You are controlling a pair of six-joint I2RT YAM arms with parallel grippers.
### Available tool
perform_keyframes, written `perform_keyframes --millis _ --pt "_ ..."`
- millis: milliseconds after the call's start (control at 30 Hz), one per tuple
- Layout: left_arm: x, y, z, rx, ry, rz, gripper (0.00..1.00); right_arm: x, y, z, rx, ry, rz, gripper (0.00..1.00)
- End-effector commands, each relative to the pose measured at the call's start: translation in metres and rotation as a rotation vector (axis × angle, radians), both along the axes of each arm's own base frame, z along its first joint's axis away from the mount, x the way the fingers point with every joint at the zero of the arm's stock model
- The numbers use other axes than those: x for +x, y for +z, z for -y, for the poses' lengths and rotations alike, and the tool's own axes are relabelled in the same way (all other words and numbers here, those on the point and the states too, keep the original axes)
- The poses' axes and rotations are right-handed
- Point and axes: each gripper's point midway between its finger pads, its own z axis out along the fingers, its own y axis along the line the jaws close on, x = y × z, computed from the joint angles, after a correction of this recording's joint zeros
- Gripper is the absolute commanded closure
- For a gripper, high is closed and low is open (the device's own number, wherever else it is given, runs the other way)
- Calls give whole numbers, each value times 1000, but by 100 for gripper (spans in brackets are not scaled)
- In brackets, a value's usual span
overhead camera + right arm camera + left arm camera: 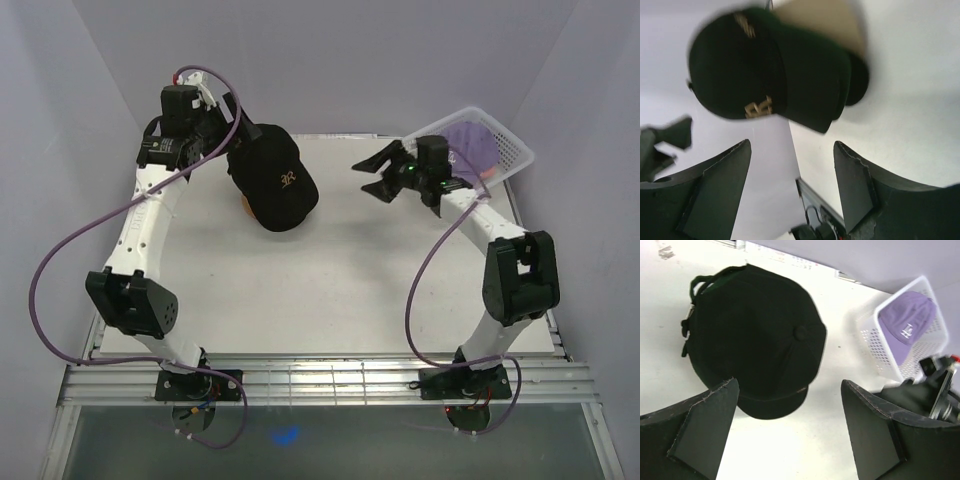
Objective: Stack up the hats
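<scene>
Black hats (275, 185) sat piled on a wooden stand (246, 207), well to the left of the white basket (512, 148). Two gold logos suggested at least two hats in the pile. A lavender hat (468, 142) lay inside the basket.

The right hand (372, 177) hung just left of the basket, fingers spread, holding nothing. The left hand (789, 385) hovered over the pile, far from the basket, likewise released and empty.

Judgement: the lavender hat is due next. Recommended: pinch its brim or crown, lift it clear of the basket wall before traversing, and seat it brim-aligned on the pile. Snagging the mesh is the risk.
</scene>
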Motion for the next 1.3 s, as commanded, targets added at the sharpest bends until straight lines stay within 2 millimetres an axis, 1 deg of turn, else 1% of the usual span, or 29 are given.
perform_keyframes --millis 0,33,67,100,133,167,200,233,267,300,367,400,467,500,533,567,600,667,733,767,800,833,867,900,933,967,1000,1067,1267 --pt "-35 56 8 -79 -57 119 7 47 33 95 -79 -165 56 28" --pt "-38 58 10 -87 -67 125 7 66 52 131 -92 -239 92 27" --pt "-42 60 12 -93 -78 130 7 73 54 149 -124 -267 104 28" --pt "-47 66 13 -104 -86 142 7 82 50 165 -151 -305 89 27" --pt "-49 69 14 -111 -91 152 7 87 45 199 -174 -371 50 28" --pt "-52 66 16 -118 -101 147 7 94 54 211 -185 -399 57 28" --pt "-55 67 19 -125 -113 149 7 99 43 222 -197 -421 25 28" --pt "-57 71 19 -136 -115 159 7 101 36 231 -212 -450 -7 28" --pt "-58 70 21 -141 -121 157 7 104 32 241 -216 -475 -27 28" --pt "-59 70 21 -143 -124 158 7 110 26 244 -221 -488 -44 27" --pt "-59 71 21 -145 -123 162 7 112 15 246 -233 -495 -88 21" --pt "-59 72 22 -146 -125 165 7 116 8 247 -232 -496 -106 20" --pt "-58 70 23 -148 -132 158 7 116 -1 246 -230 -493 -135 17" --pt "-57 69 23 -148 -133 153 7 118 -11 249 -242 -507 -157 17" --pt "-58 69 25 -150 -139 154 7 118 -15 251 -258 -514 -166 16" --pt "-57 67 25 -149 -138 150 7 117 -19 253 -278 -522 -177 13" --pt "-58 67 25 -149 -138 150 7 113 -29 256 -306 -527 -216 10" --pt "-57 65 24 -147 -136 148 7 111 -39 258 -344 -532 -237 4" --pt "-57 64 24 -149 -137 145 7 108 -51 260 -366 -535 -267 2" --pt "-56 63 25 -149 -138 144 7 106 -56 261 -384 -537 -277 2" --pt "-55 63 26 -150 -142 142 7 106 -63 267 -417 -556 -289 4" --pt "-55 63 25 -152 -142 141 7 103 -68 268 -441 -557 -314 6" --pt "-55 63 26 -152 -143 139 7 107 -63 271 -465 -556 -299 8" --pt "-54 63 25 -149 -139 142 7 109 -74 274 -495 -552 -324 8" --pt "-54 63 25 -149 -139 142 7 105 -79 277 -541 -551 -355 8" --pt "-55 62 25 -149 -139 139 7 111 -73 279 -557 -551 -341 9" --pt "-54 62 25 -146 -136 140 7 111 -83 282 -588 -535 -357 9" --pt "-54 60 24 -141 -132 135 7 110 -89 283 -610 -516 -372 9" --pt "-52 57 23 -137 -126 129 7 109 -118 280 -621 -474 -391 11"
